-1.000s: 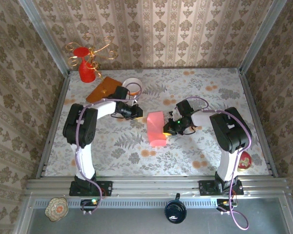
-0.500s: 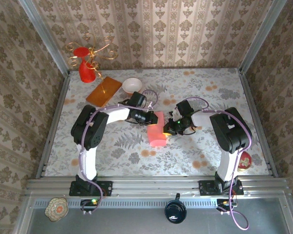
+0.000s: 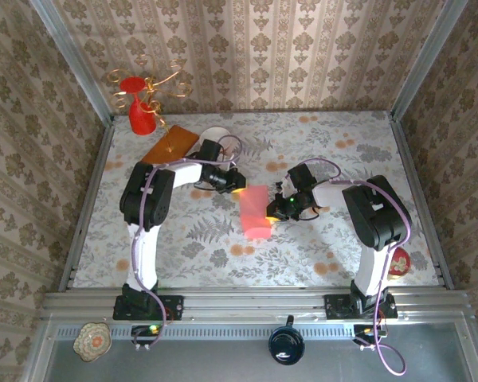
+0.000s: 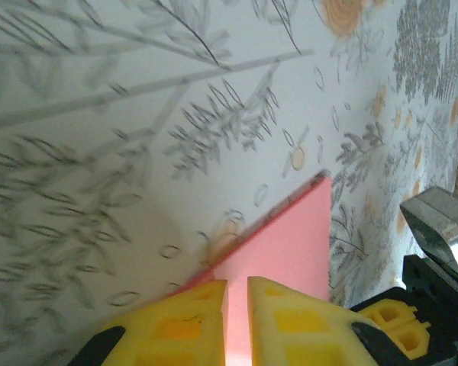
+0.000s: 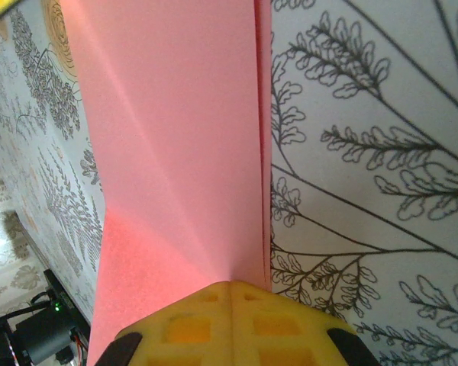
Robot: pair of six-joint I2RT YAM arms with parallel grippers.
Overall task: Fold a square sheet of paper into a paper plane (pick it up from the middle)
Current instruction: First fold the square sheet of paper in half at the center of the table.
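Observation:
The square sheet of paper [image 3: 255, 213] lies folded into a narrow pink strip at the table's middle, between my two grippers. My left gripper [image 3: 237, 184] is at its far left corner. In the left wrist view its yellow fingers [image 4: 191, 320] stand a narrow slit apart over the pink paper [image 4: 290, 244], gripping nothing that I can see. My right gripper [image 3: 276, 210] is at the strip's right edge. In the right wrist view its jaws [image 5: 230, 293] are pressed together on the paper [image 5: 168, 152], and soft creases fan out from the pinch. The paper plane is not in view.
An orange-brown wooden board [image 3: 169, 143] and a white bowl [image 3: 215, 135] lie behind the left arm. A red vase [image 3: 141, 111] stands in the far left corner. A red object [image 3: 400, 261] sits by the right arm's base. A dark mug [image 3: 287, 344] rests on the front rail.
My left gripper swung right to the paper's top edge, then drew back a little to its far left corner. The right gripper and the paper have barely moved.

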